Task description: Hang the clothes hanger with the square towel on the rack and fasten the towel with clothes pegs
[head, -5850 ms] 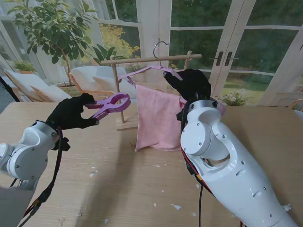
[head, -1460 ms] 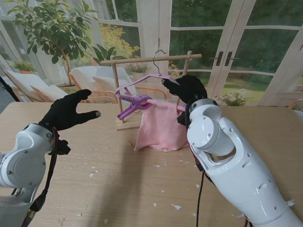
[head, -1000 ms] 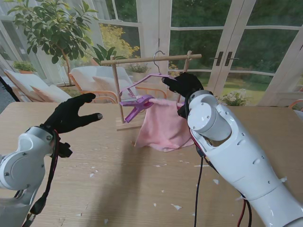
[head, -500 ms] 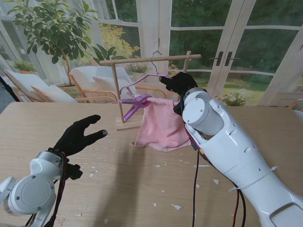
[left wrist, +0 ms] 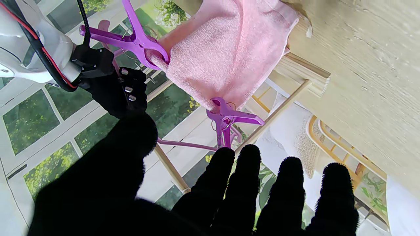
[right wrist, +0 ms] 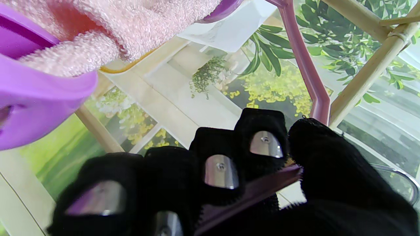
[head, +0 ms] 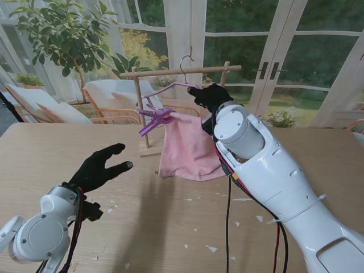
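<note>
A pink hanger (head: 170, 86) carrying the pink square towel (head: 187, 151) hangs at the wooden rack (head: 165, 73), its wire hook (head: 183, 60) up at the top bar. My right hand (head: 209, 95) is shut on the hanger's right arm; the right wrist view shows the fingers (right wrist: 220, 170) wrapped round the hanger bar (right wrist: 249, 193). A purple peg (head: 156, 116) is clipped on the towel's left corner. The left wrist view shows that peg (left wrist: 226, 116) and a second peg (left wrist: 137, 36) on the towel (left wrist: 226, 49). My left hand (head: 102, 168) hovers open over the table, nearer to me than the rack.
The rack's base (head: 152, 151) stands on the wooden table (head: 170, 227), which has small white scraps (head: 211, 248) scattered on it. Behind the table are chairs (head: 114, 94), a potted tree (head: 62, 34) and glass doors.
My left hand, which earlier held the purple peg, has drawn back toward me and lower, open. The peg stays on the towel. My right hand has shifted the hanger slightly left.
</note>
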